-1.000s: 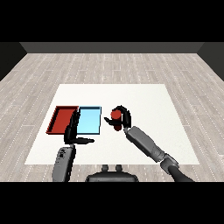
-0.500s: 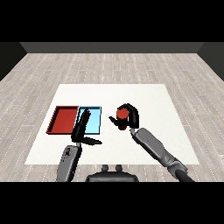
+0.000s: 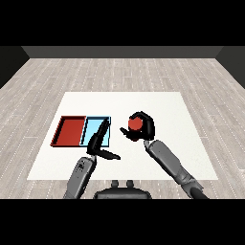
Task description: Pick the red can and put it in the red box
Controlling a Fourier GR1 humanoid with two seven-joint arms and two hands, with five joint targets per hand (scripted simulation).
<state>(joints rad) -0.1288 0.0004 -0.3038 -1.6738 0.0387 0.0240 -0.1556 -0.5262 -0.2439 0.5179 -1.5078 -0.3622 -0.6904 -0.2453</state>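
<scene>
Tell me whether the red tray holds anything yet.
Empty: the red tray shows only its bare floor; the red can is in the right hand.

1. Your worktop looks matt white and smooth, with no grain or sheen.
2. The floor around it reads as pale wood planks with visible seams.
3. You see the red can in plain, flat red.
4. The red tray and light blue tray look smooth, like matt plastic.
5. Both forearms are grey with a dull sheen; the right hand and left hand are matt black.
</scene>
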